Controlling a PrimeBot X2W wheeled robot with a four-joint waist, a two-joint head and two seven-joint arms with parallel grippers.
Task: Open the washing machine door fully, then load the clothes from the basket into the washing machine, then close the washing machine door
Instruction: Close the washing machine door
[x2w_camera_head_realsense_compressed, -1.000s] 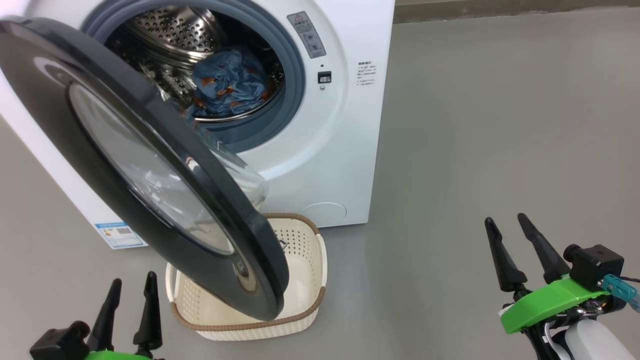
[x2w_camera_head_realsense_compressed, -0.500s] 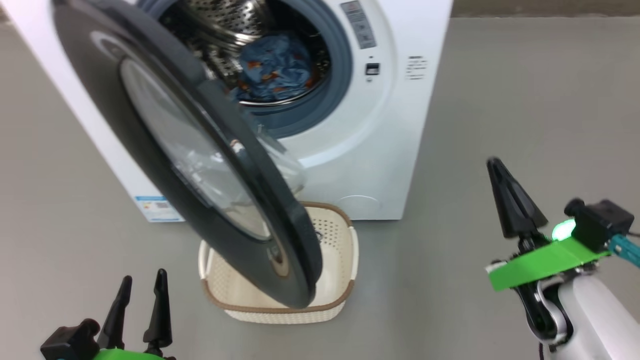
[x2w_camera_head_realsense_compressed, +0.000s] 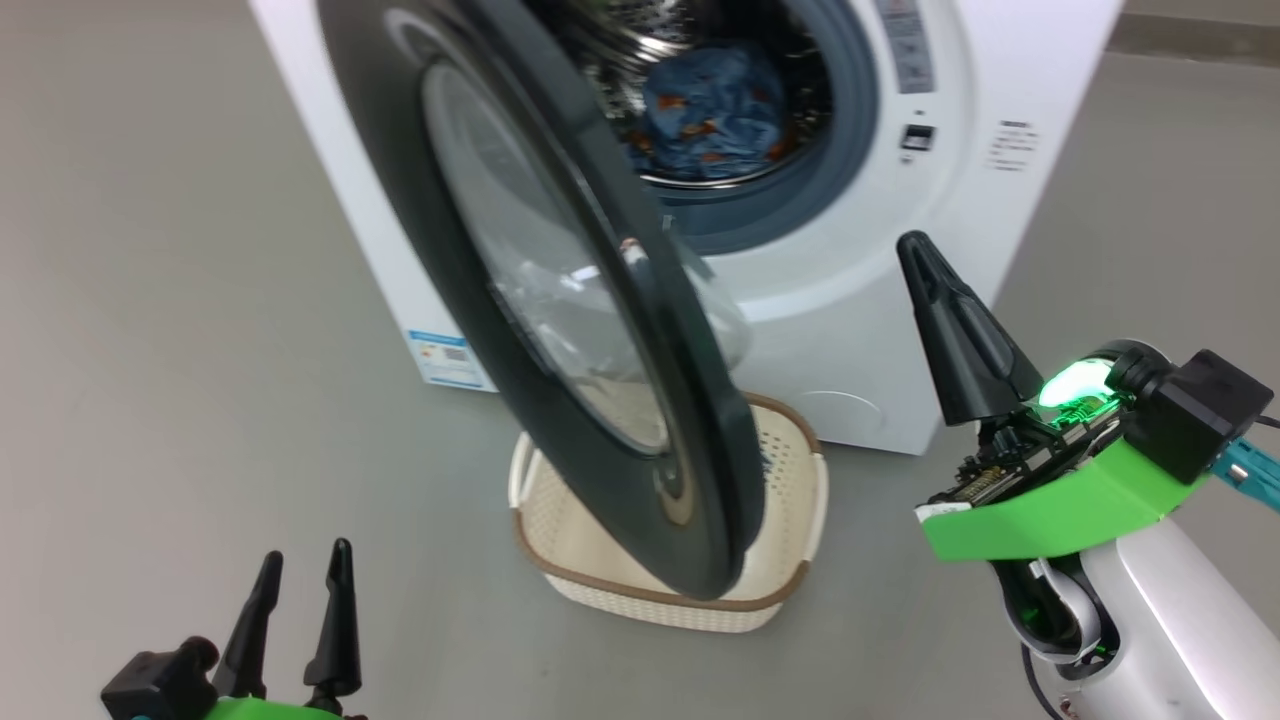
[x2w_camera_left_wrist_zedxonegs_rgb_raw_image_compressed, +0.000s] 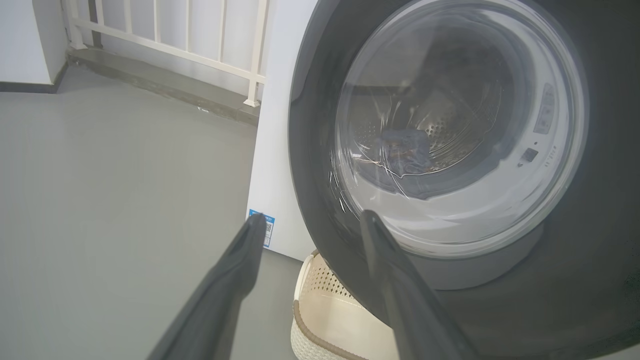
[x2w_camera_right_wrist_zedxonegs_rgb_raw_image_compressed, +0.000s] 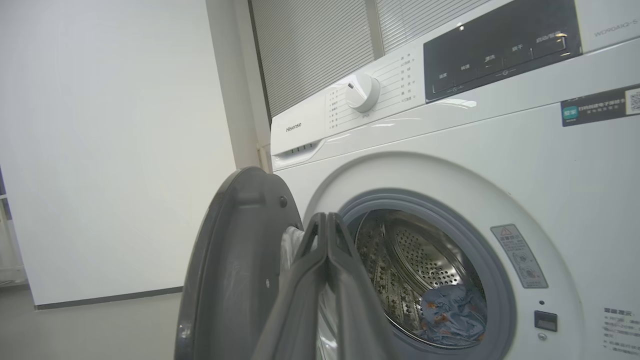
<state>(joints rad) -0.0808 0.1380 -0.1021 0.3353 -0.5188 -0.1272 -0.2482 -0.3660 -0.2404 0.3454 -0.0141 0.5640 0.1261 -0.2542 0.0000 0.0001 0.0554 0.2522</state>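
Observation:
The washing machine (x2w_camera_head_realsense_compressed: 900, 300) stands with its drum open, and the clothes (x2w_camera_head_realsense_compressed: 720, 110), blue with orange prints, lie inside it. The black washing machine door (x2w_camera_head_realsense_compressed: 640, 450) hangs swung out over the basket (x2w_camera_head_realsense_compressed: 790, 480), hiding much of it; no cloth shows in the part I see. My left gripper (x2w_camera_head_realsense_compressed: 305, 555) is open, low on the door's outer side. The left wrist view has it (x2w_camera_left_wrist_zedxonegs_rgb_raw_image_compressed: 312, 217) facing the door (x2w_camera_left_wrist_zedxonegs_rgb_raw_image_compressed: 320, 150) glass, with the basket (x2w_camera_left_wrist_zedxonegs_rgb_raw_image_compressed: 325, 310) below. My right gripper (x2w_camera_head_realsense_compressed: 920, 250) is shut and empty before the machine's front. The right wrist view has it (x2w_camera_right_wrist_zedxonegs_rgb_raw_image_compressed: 325, 217) between the door (x2w_camera_right_wrist_zedxonegs_rgb_raw_image_compressed: 235, 260) and the clothes (x2w_camera_right_wrist_zedxonegs_rgb_raw_image_compressed: 452, 310).
Grey floor (x2w_camera_head_realsense_compressed: 180, 300) spreads to the left and right of the machine. A white railing (x2w_camera_left_wrist_zedxonegs_rgb_raw_image_compressed: 175, 40) runs behind it on the left side. A blue label (x2w_camera_left_wrist_zedxonegs_rgb_raw_image_compressed: 265, 232) sits low on the machine's front. The control knob (x2w_camera_right_wrist_zedxonegs_rgb_raw_image_compressed: 362, 92) is above the opening.
My right gripper has shut on nothing and has risen toward the machine's front. The head camera has turned, shifting the whole picture to the right. The left gripper stays open.

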